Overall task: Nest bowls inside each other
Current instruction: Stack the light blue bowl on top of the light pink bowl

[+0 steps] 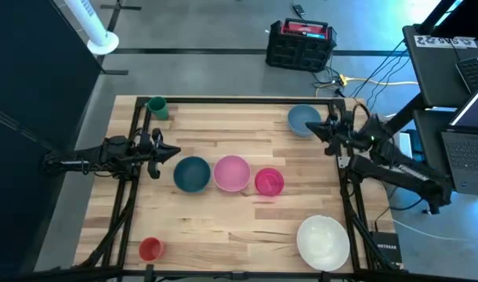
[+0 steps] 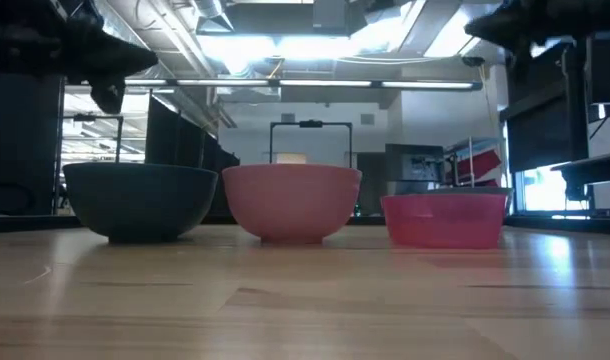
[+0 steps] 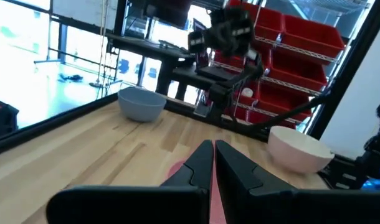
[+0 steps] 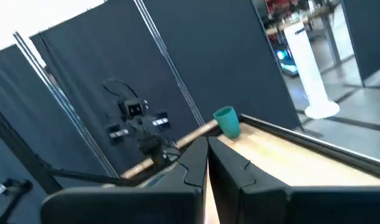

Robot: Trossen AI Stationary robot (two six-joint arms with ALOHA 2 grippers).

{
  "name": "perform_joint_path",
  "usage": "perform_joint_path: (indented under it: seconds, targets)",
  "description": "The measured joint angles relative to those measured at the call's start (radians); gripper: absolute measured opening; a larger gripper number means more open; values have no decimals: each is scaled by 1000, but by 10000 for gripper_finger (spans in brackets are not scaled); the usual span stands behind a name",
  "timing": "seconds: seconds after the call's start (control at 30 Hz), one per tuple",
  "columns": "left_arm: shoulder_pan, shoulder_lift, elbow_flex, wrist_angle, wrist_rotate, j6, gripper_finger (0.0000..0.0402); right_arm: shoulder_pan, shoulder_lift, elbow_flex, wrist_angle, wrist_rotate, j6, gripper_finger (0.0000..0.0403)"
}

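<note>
A dark teal bowl [image 1: 192, 173], a pale pink bowl [image 1: 231, 173] and a magenta bowl [image 1: 269, 181] stand upright in a row at mid-table. The light blue bowl [image 1: 303, 119] rests at the far right and the white bowl [image 1: 323, 241] at the near right. My left gripper [image 1: 175, 152] is shut and hovers at the left, just short of the teal bowl. My right gripper [image 1: 311, 126] is shut above the far right, beside the light blue bowl. Both hold nothing.
A green cup [image 1: 157, 106] stands at the far left corner and a red cup [image 1: 150, 248] at the near left corner. A black frame [image 1: 239, 100] runs along the table's edges. Bare wood lies in front of the bowl row.
</note>
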Motion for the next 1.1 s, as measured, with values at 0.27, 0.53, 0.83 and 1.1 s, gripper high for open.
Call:
perform_joint_path:
  seconds: [0.27,0.53,0.83,1.1]
  targets:
    - [0,86,88,8,-8,-2,0,1,405,424,-119,-67,-167,0]
    - [0,98,139,8,-8,-12,0,-33,689,890,-526,131,-440,0]
    - [0,98,142,0,-7,-15,0,-150,852,1111,-955,239,-440,77]
    - [0,98,142,-3,-7,-12,0,-240,929,1137,-1176,302,-425,210]
